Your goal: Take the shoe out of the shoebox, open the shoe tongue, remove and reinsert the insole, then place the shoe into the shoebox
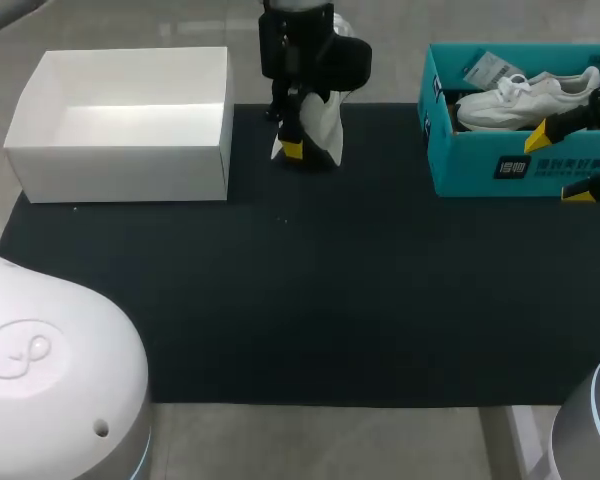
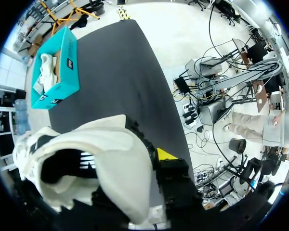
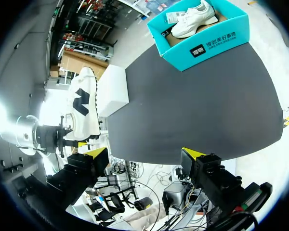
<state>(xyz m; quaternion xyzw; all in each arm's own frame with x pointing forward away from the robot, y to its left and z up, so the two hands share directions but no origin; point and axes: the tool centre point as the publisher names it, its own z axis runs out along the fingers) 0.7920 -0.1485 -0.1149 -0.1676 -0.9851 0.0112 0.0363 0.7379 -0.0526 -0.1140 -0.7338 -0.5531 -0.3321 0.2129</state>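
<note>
My left fingers (image 1: 292, 150) pinch the white shoe (image 1: 320, 128) upright above the tabletop (image 1: 330, 300). My right fingers (image 3: 97, 153) hang spread near the teal shoebox (image 3: 207, 45). Lowering it into the white box looks next, so I'd bring the left across.

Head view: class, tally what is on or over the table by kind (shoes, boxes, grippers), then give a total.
Shoes: 2, the boxed shoe and the held shoe
Boxes: 2, the white box and the teal box
Grippers: 2, the left gripper, shut on the held shoe, and the right gripper, open
Total: 6
</note>
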